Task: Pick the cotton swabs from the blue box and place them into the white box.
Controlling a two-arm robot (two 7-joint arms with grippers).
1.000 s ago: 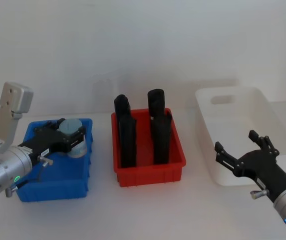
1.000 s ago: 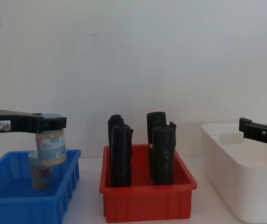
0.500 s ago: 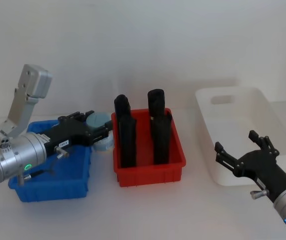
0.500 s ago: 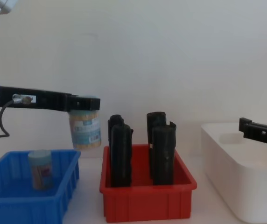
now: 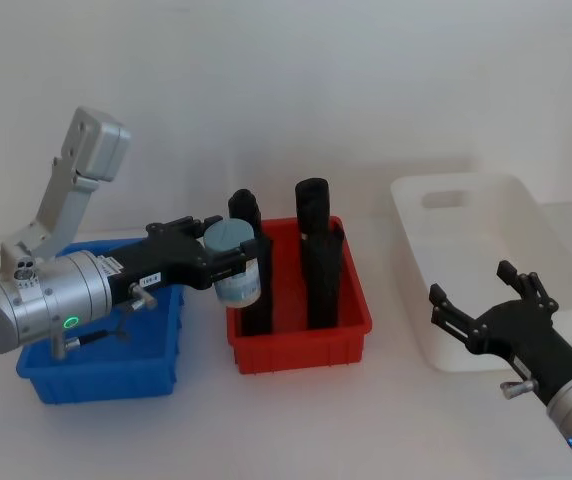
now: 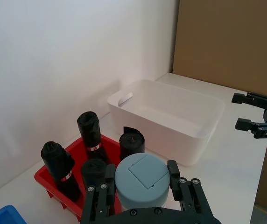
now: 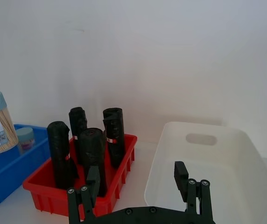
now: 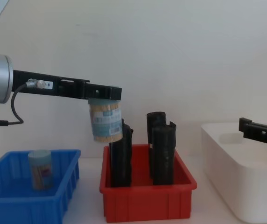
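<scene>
The first transfer looks about halfway done: the left pincer [image 5: 224, 250] is clamped on the pale teal lid [image 6: 142, 173] of a clear, labelled swab jar [image 8: 105, 122], held aloft above the left edge of the red bin [image 5: 301, 350] of black rolls [image 5: 316, 250]. A second jar [image 8: 40, 169] stands in the glossy blue box [image 5: 106, 375]. The thick-walled white box [image 5: 411, 215] seems to hold none. The right pincer [image 5: 478, 290] hovers spread near it.

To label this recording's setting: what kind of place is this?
Likely a robot test bench: bare white table and wall, with blue box, red bin and white box lined up. The left gripper holds a cotton swabs jar over the red bin; the right gripper hovers open near the white box.
</scene>
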